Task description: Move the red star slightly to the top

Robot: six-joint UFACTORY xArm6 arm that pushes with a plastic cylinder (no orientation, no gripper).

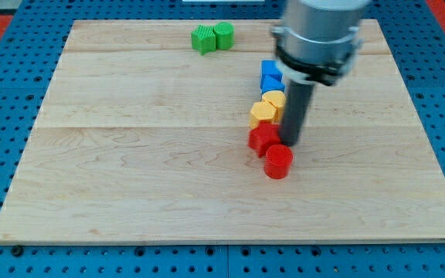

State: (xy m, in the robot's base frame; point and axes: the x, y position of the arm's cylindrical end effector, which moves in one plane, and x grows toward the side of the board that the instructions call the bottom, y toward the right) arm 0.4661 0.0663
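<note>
My tip (290, 144) sits just right of the red star (262, 139), touching or nearly so, with the red cylinder (278, 162) just below. I judge the upward push not yet set up: I'd need to get under the star, yet that cylinder crowds the spot and a yellow block (263, 114) blocks the way up. I have no jaws, only a rod, so nothing is grasped. On the desk (130, 170): two red, two yellow (273, 100), two blue (270, 76), two green blocks (212, 37)
</note>
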